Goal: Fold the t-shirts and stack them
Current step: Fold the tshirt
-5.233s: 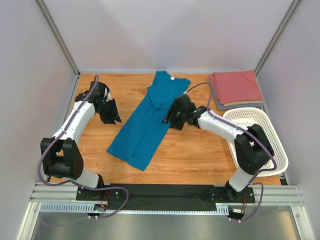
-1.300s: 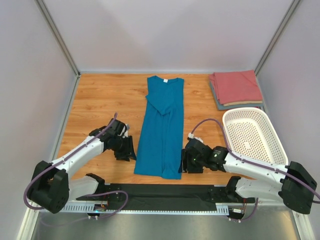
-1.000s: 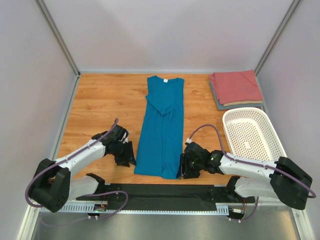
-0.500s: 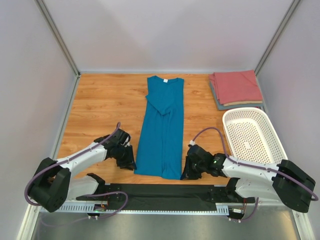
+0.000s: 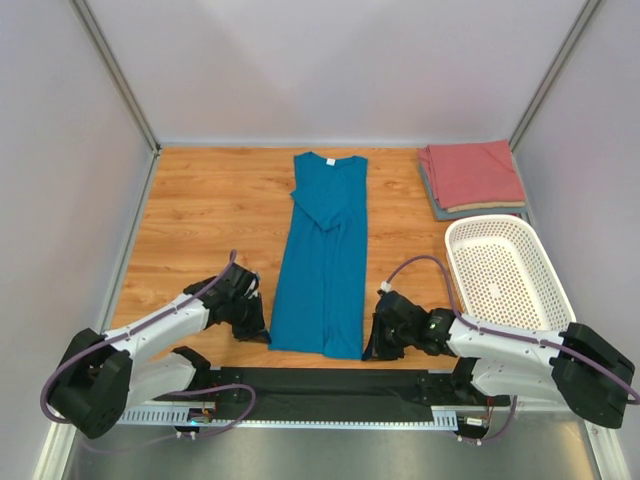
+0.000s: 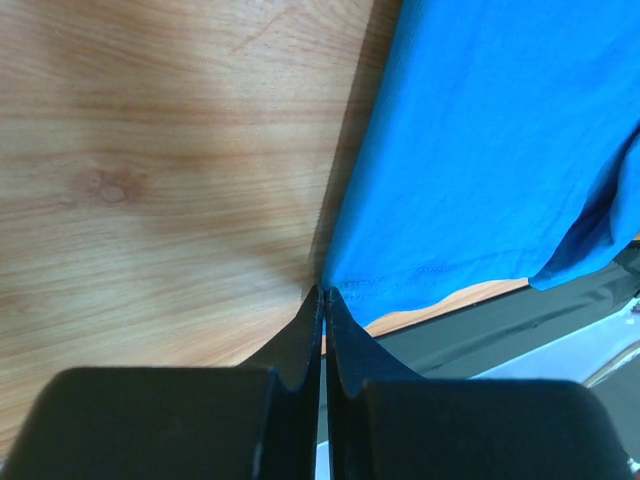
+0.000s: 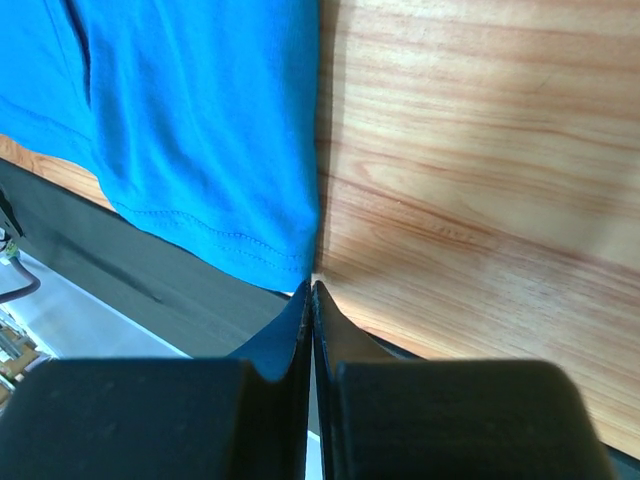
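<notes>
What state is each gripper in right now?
Left gripper: shut, pinching a hem corner of the long teal-blue cloth t-shirt.
Right gripper: shut, pinching its other hem corner.

- A teal-blue shirt (image 5: 325, 255) lies flat near the middle of the wooden table (image 5: 215, 200), folded lengthwise into a long narrow strip, with its collar at the far end and its hem at the near edge.
- The left gripper (image 5: 252, 326) sits low on the table at the hem's left corner.
- The right gripper (image 5: 374, 341) sits low at the hem's right corner.
- From above, it is not clear how either gripper's jaws stand.
- A folded salmon-red shirt (image 5: 470, 173) rests on a grey-blue shirt (image 5: 470, 211) in the far right corner.
- A white perforated basket (image 5: 505, 275) stands just in front of that pile, by the right edge.
</notes>
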You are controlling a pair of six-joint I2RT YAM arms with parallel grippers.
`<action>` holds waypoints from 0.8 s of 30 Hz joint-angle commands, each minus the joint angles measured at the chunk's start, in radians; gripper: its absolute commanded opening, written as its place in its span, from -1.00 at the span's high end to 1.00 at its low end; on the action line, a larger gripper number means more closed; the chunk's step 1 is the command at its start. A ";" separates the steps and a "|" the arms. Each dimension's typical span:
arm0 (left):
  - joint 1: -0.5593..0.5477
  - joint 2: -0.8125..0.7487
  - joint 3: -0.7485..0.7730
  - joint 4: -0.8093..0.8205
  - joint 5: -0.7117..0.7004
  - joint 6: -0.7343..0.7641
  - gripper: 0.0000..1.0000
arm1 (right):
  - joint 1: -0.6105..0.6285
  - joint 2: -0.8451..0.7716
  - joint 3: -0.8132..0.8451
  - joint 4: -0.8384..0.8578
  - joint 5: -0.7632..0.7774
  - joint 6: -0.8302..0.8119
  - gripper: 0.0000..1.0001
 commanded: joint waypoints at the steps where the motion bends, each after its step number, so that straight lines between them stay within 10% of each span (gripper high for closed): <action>1: -0.014 -0.025 -0.011 -0.004 0.008 -0.037 1.00 | 0.012 -0.027 -0.004 0.001 0.018 0.014 0.99; 18: -0.029 -0.073 -0.022 -0.025 0.018 -0.076 0.96 | 0.019 -0.080 -0.003 -0.062 0.051 0.023 0.99; 22: -0.034 -0.085 -0.017 -0.050 -0.026 -0.079 0.02 | 0.019 -0.086 -0.004 -0.048 0.045 0.046 0.36; 24: -0.035 -0.088 -0.011 -0.057 -0.035 -0.079 -0.06 | 0.022 -0.092 -0.004 -0.040 0.050 0.058 0.25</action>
